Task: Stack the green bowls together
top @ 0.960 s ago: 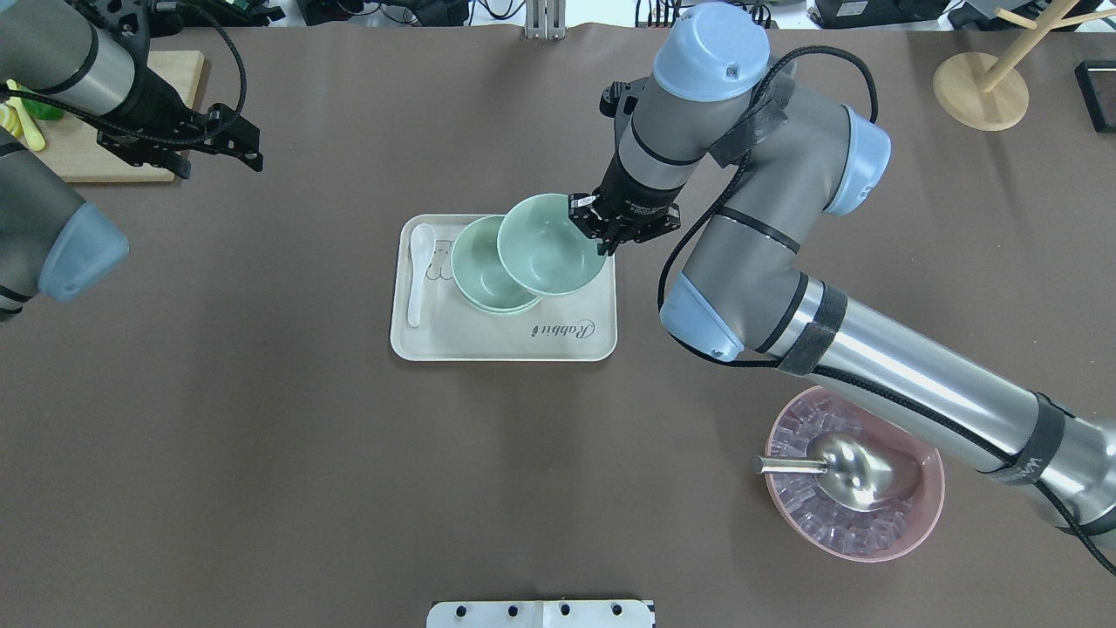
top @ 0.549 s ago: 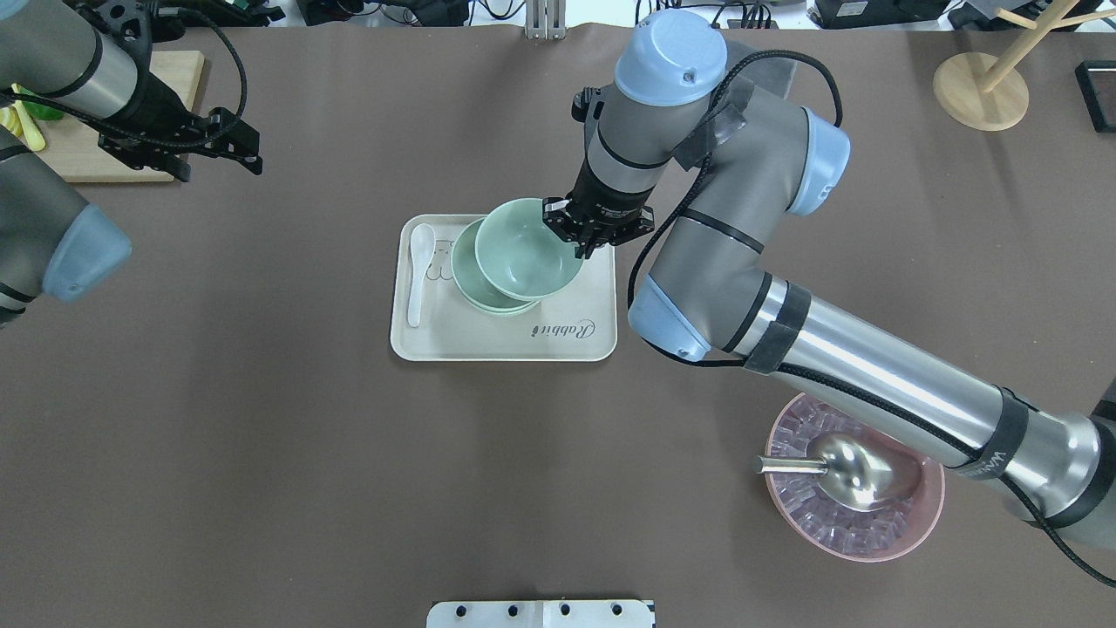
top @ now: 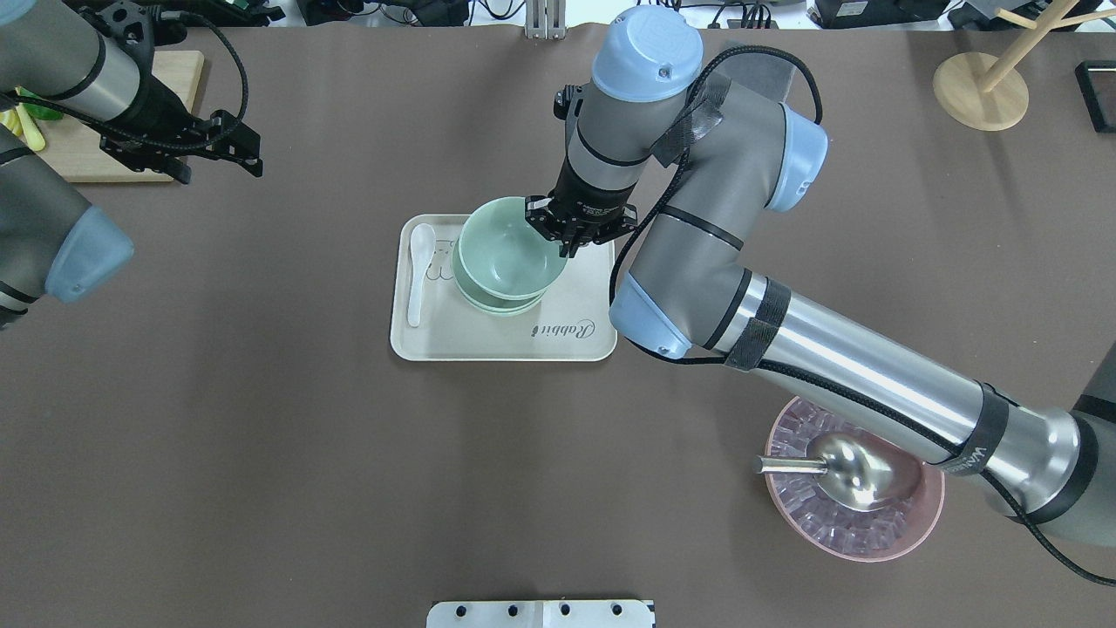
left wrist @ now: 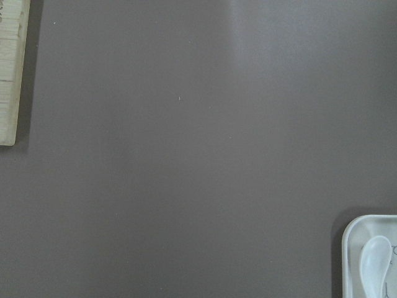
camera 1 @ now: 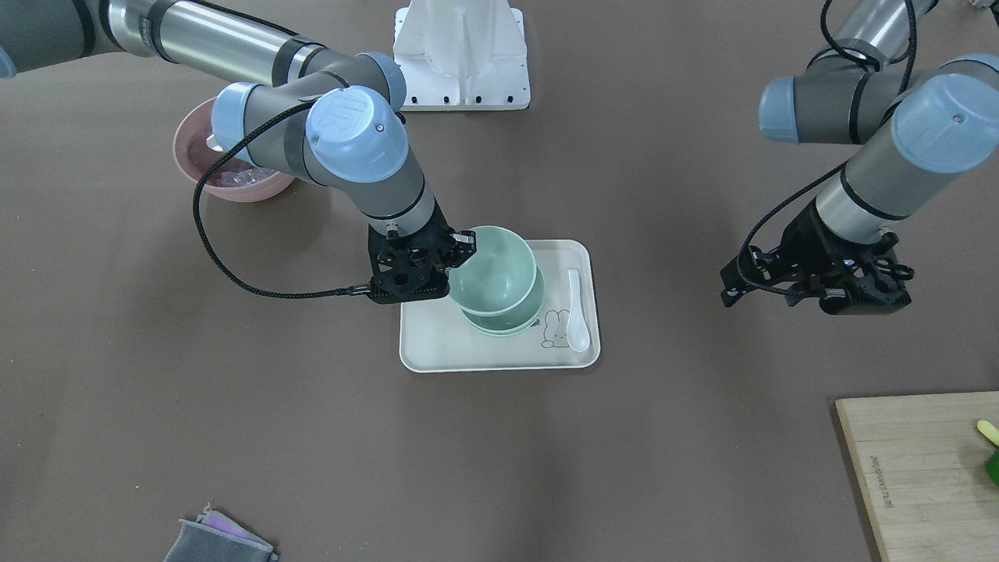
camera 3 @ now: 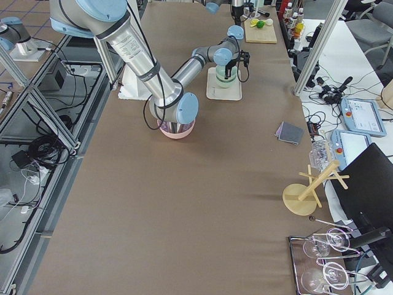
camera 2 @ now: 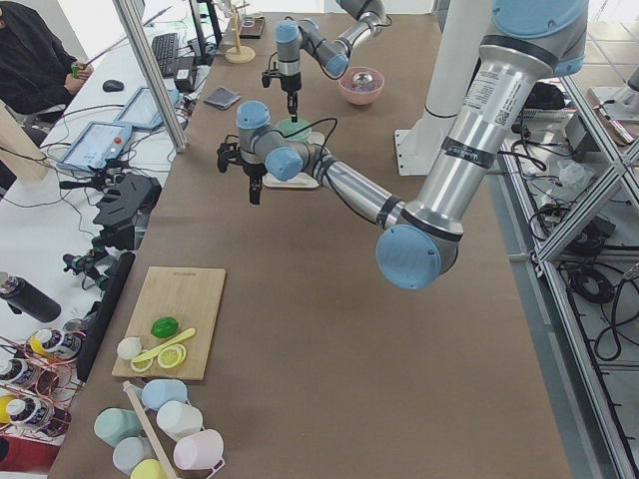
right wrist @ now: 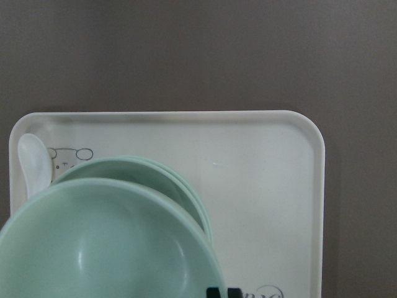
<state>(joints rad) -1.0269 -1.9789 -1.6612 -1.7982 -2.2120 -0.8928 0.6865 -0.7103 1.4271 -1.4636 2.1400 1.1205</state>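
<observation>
My right gripper (top: 565,247) is shut on the rim of one green bowl (top: 506,249) and holds it just over the nested green bowls (top: 501,305) on the cream tray (top: 506,344). The held bowl overlaps the stack almost fully, offset slightly away from the spoon. In the front view the held bowl (camera 1: 492,273) sits above the stack's rim (camera 1: 499,326), with the gripper (camera 1: 460,254) on its edge. The right wrist view shows the held bowl (right wrist: 105,248) close up and the lower bowls' rim (right wrist: 142,171) behind it. My left gripper (top: 257,150) hangs open and empty far off to the left.
A white spoon (top: 418,270) lies on the tray beside the bowls. A pink bowl (top: 924,515) with a metal scoop (top: 837,467) stands at the near right. A wooden board (top: 105,157) lies at the far left, a wooden stand (top: 981,92) at the far right.
My right gripper has carried the green bowl leftward, from beside the stacked bowls to nearly centred over them. The left arm has barely moved.
</observation>
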